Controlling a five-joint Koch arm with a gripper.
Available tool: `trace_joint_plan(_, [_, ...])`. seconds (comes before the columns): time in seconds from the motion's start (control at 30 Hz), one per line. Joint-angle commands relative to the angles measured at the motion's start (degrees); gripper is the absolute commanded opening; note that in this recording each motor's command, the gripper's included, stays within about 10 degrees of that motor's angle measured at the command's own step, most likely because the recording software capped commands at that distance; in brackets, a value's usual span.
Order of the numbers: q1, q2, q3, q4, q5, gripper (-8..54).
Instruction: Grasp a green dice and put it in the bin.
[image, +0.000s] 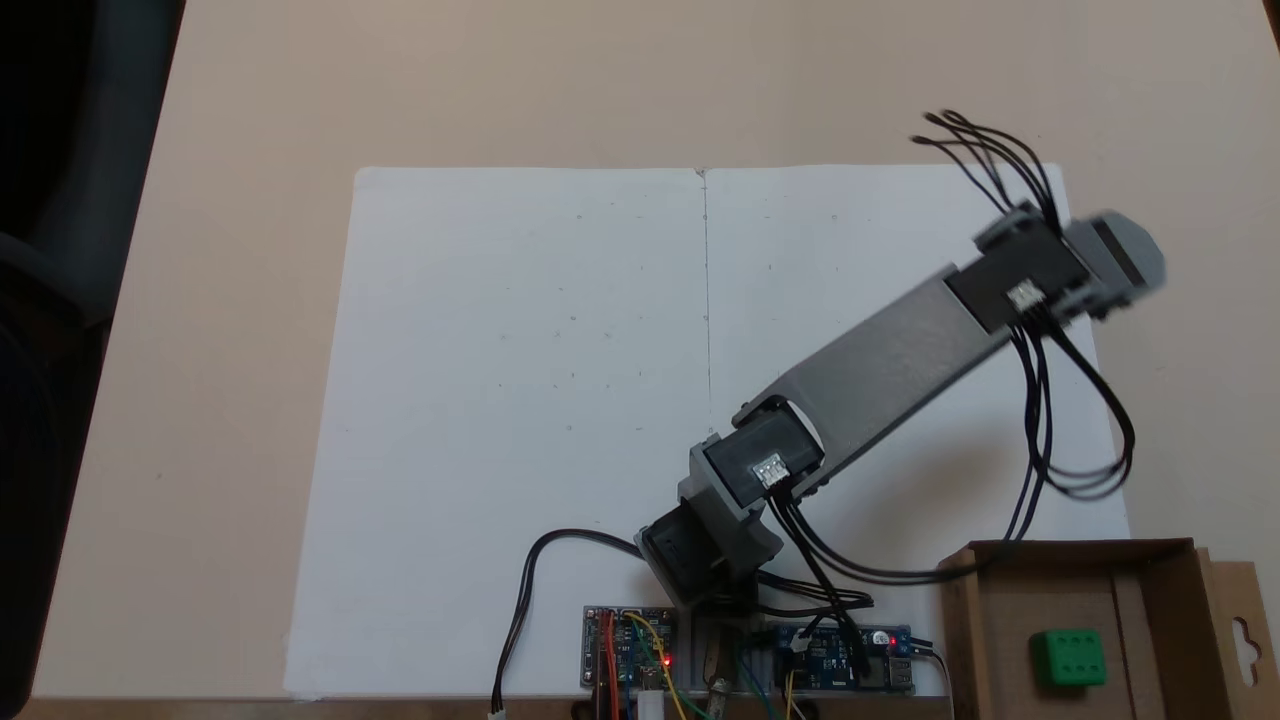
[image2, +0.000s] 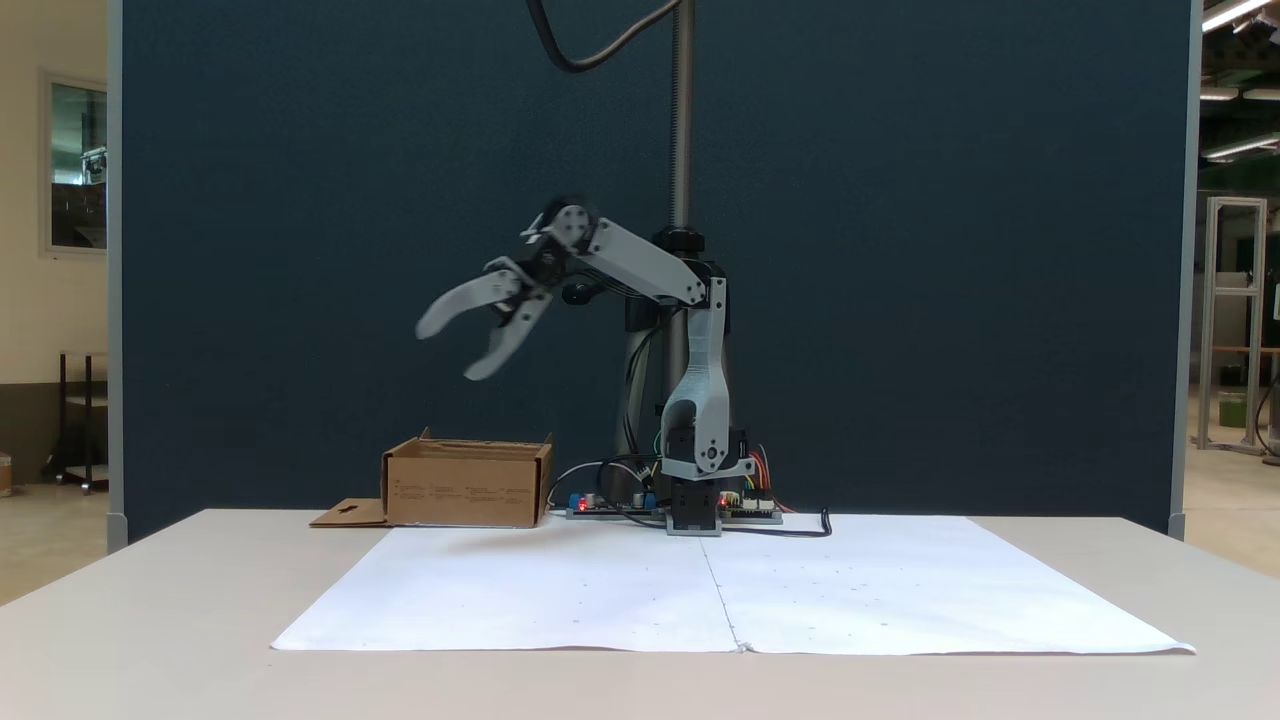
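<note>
The claw (image2: 453, 352) hangs in mid-air with its two grey fingers part open, holding and touching nothing. Off to its side, near the desk (image2: 150, 600) edge, sits the bin (image: 1010, 610). The green dice (image: 1069, 658) lies inside on the bin's floor, six pips up.

green dice (image: 1069, 658): glossy smooth plastic, sunken pips, well away from the part-open jaws | bin (image2: 468, 485): matt brown cardboard, plain walls, off to the side of the jaws | gripper (image2: 455, 348): matt grey plastic, smooth | paper sheets (image: 520, 400): matt white, centre seam | table (image: 250, 250): smooth matt beige | backdrop panel (image2: 900, 250): dark blue, cloth-like, matt
</note>
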Motion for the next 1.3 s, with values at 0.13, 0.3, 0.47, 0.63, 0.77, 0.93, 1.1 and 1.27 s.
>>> trace_joint_plan(0.13, [-17.8,2.7,-2.3,-2.9,4.0,37.5])
trace_joint_plan(0.3, [-30.2,2.5,-2.3,-4.4,4.0,42.5])
trace_joint_plan(0.47, [-40.1,2.5,-1.8,-8.0,4.0,42.5])
trace_joint_plan(0.63, [-48.0,5.9,7.3,-16.6,4.0,42.7])
trace_joint_plan(0.77, [-52.7,14.9,25.2,-25.2,3.7,42.8])
trace_joint_plan(0.93, [-53.3,24.5,39.6,-35.8,3.4,42.6])
trace_joint_plan(1.1, [-53.2,33.6,49.7,-45.8,3.2,43.5])
trace_joint_plan(1.27, [-52.6,42.5,55.5,-53.9,2.5,45.4])
